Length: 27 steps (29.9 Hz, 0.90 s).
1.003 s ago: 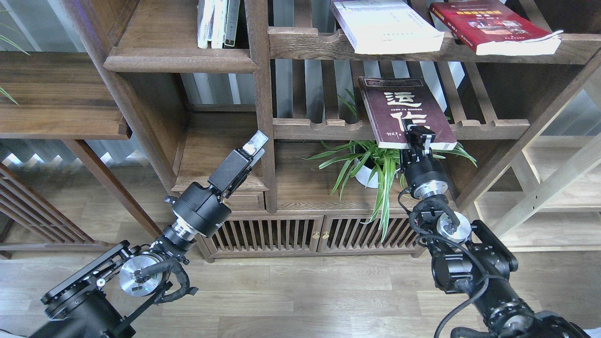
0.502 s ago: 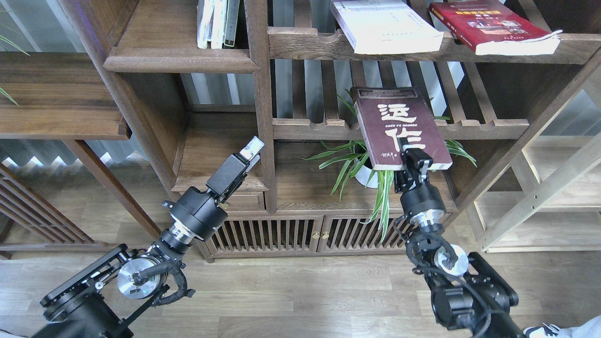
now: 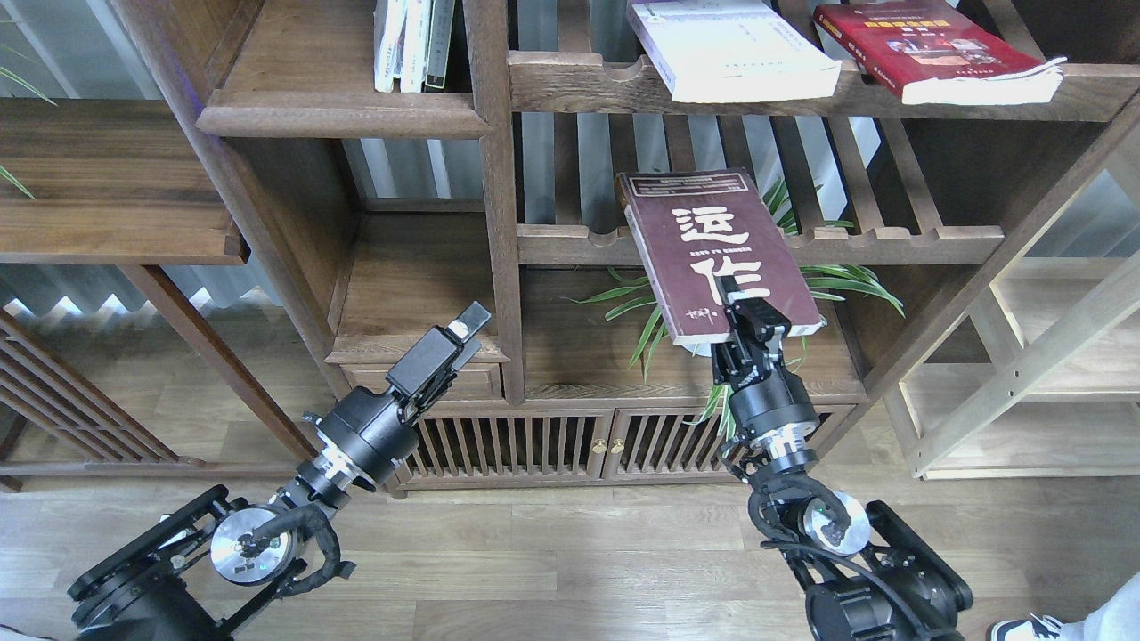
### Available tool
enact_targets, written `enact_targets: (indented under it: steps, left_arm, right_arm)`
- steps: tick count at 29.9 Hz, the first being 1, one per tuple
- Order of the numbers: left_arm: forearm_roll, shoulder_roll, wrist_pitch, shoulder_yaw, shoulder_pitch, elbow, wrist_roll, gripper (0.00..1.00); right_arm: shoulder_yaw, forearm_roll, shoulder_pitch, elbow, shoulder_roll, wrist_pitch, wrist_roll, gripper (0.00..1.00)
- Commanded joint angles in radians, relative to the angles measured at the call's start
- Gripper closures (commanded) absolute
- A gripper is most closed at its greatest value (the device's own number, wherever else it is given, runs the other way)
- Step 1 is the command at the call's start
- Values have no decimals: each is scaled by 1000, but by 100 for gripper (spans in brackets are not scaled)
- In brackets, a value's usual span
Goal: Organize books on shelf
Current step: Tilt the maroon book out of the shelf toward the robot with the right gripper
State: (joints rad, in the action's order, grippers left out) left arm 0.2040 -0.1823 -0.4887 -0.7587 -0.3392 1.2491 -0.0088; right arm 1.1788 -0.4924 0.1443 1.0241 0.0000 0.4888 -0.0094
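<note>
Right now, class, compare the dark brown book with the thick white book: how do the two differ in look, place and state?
The dark brown book has big white characters on its cover; the thick white book is nearly plain. The brown one is clamped at its lower edge by the right gripper, in front of the slatted shelves; the white one lies flat on the upper slatted shelf, overhanging its front rail, untouched. Both are paperbacks with covers facing up.

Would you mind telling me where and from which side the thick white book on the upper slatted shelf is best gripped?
Grip the thick white book at its near edge, coming from the front. It lies flat and that edge overhangs the slatted shelf's front rail, so one finger can likely go above and one below.
</note>
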Motion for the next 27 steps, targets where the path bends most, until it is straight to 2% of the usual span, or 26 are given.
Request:
enact_targets:
  steps: [1, 9, 11, 15, 22, 27]
  left_arm:
    - [9, 3, 0, -10, -6, -14, 1, 1]
    - [136, 6, 0, -1, -3, -10, 4, 1]
    - [141, 3, 0, -1, -1, -10, 19, 1]
    - [159, 0, 0, -2, 17, -10, 79, 2]
    - [207, -12, 0, -10, 37, -8, 96, 2]
    - [268, -45, 0, -13, 37, 0, 154, 2]
  right_arm:
    - [-40, 0, -17, 45, 0, 0, -1, 97]
    - [-122, 2, -45, 103, 0, 0, -1, 97]
    - [-134, 2, -46, 105, 0, 0, -1, 97]
    - [-163, 2, -54, 114, 0, 0, -1, 97]
    - [-177, 3, -55, 123, 0, 0, -6, 97]
    - [-211, 5, -58, 126, 0, 0, -12, 97]
